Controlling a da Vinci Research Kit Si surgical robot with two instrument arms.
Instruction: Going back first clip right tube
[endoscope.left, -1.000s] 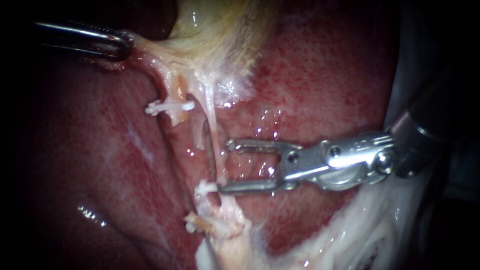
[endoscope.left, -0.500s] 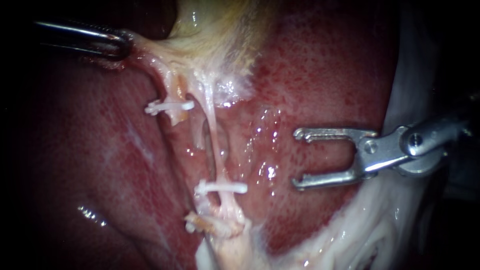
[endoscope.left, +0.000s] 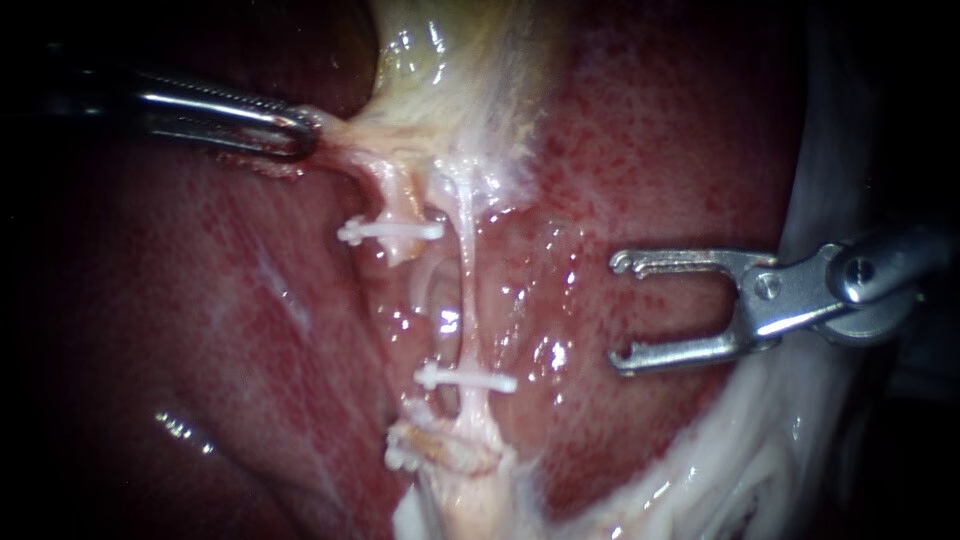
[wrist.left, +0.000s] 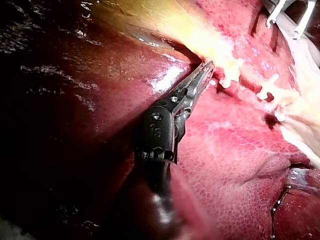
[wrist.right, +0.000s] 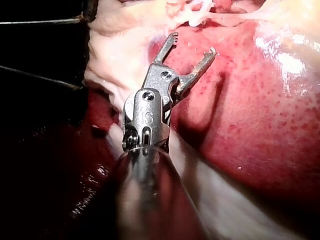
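No readable word, label, brand, number or sign on the red liver (endoscope.left: 200, 330), the pale yellow gallbladder (endoscope.left: 450, 70) or the three small white plastic clips (endoscope.left: 392, 230). Only small stamped marks (wrist.right: 147, 117), not legible with certainty, on the silver metal wrist of the right instrument (wrist.right: 193, 44) and the dark wrist of the left instrument (wrist.left: 207, 65).

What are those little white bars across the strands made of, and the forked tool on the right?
The clips look like white plastic: matte, opaque, with moulded ends. The right instrument's tool looks like bare polished metal, probably steel: silvery, with bright glints and a rivet.
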